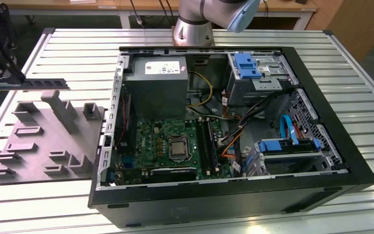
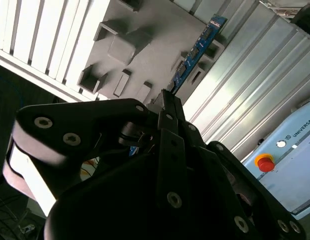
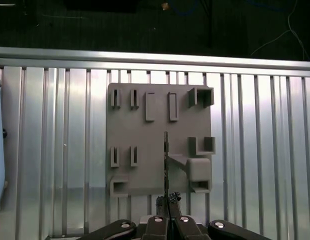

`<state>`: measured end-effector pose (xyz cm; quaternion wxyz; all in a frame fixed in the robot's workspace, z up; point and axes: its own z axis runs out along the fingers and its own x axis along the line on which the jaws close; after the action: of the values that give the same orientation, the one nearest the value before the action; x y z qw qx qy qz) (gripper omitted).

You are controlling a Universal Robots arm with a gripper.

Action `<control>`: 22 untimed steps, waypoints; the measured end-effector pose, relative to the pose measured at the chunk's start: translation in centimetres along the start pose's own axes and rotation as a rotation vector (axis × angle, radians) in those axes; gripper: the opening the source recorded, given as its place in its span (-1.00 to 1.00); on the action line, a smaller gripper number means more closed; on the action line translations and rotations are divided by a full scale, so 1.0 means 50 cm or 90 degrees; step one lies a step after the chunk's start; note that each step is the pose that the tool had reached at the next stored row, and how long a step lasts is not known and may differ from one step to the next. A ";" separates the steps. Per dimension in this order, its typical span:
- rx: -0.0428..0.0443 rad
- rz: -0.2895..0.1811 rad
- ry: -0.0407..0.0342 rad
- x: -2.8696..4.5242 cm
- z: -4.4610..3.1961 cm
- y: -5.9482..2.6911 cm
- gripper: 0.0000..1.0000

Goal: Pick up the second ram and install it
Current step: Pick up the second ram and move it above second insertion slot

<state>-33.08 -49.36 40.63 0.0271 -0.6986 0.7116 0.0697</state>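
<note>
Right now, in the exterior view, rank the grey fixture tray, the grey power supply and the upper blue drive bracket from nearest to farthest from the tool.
1. Grey fixture tray, under the tool gripping the second ram, exterior view's left.
2. Grey power supply, inside the case, middle.
3. Upper blue drive bracket, inside the case, exterior view's right.

White printed label on grey power supply, print too small to read, dark lettering on light-blue teach pendant
</note>
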 end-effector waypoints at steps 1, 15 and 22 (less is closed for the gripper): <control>-0.0004 0.000 0.0000 0.000 0.000 -0.005 -0.77; -0.0049 0.002 0.0000 -0.002 -0.005 -0.081 -0.77; -0.0065 0.002 0.0000 -0.003 -0.007 -0.119 -0.77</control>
<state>-27.10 -49.37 40.62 0.0234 -0.6975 0.7125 0.0734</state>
